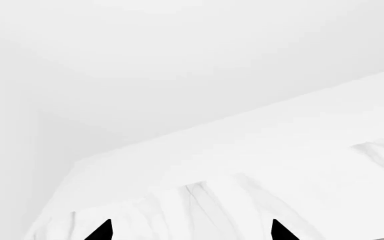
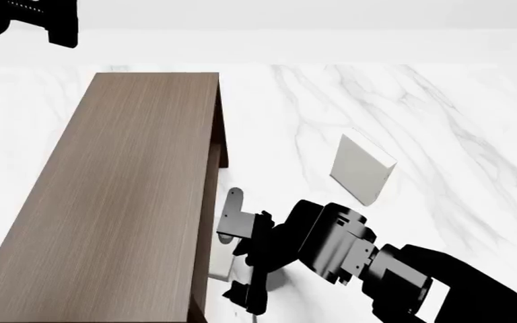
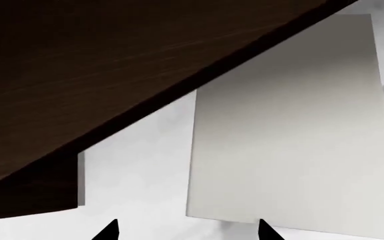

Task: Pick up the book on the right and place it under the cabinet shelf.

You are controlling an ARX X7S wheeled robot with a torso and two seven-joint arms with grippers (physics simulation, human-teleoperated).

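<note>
The long dark brown cabinet (image 2: 115,195) lies at the left of the head view, its open side facing right. Its top hides the cabinet shelf there. The whitish book (image 3: 285,135) lies flat on the marble, one end under the overhanging dark board (image 3: 78,75). In the head view only a white corner of the book (image 2: 225,268) shows at the cabinet's edge. My right gripper (image 2: 237,259) is open beside that corner, and in its wrist view the right gripper (image 3: 188,231) has nothing between its fingertips. My left gripper (image 1: 190,232) is open over bare marble.
A second, greyer-beige book (image 2: 362,168) lies on the white marble table (image 2: 438,114) to the right of the cabinet. The left arm (image 2: 25,20) hangs at the far left corner. The table's far edge meets a white wall.
</note>
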